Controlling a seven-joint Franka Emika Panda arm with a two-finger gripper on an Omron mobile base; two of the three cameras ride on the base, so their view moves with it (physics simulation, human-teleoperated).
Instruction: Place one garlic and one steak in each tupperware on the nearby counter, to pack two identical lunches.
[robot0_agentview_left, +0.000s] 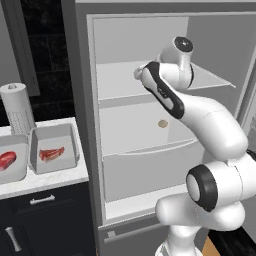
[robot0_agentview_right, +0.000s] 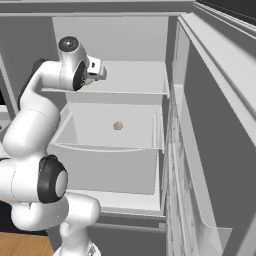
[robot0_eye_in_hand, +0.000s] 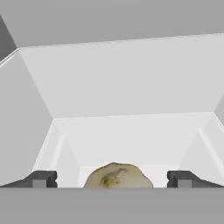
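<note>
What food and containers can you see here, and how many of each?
Steaks: 2
Garlic: 1
Tupperware tubs: 2
Paper-towel roll: 1
Total: 6

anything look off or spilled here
Nothing stands out. Both tupperware sit upright on the counter, one steak in each. One garlic lies on a fridge shelf.

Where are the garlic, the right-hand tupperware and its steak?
garlic (robot0_eye_in_hand: 117, 176): hand view, middle of its top, between the open fingertips.
tupperware (robot0_agentview_left: 71, 136): left base view, right wall.
steak (robot0_agentview_left: 51, 154): left base view, centre of the meat.
</note>
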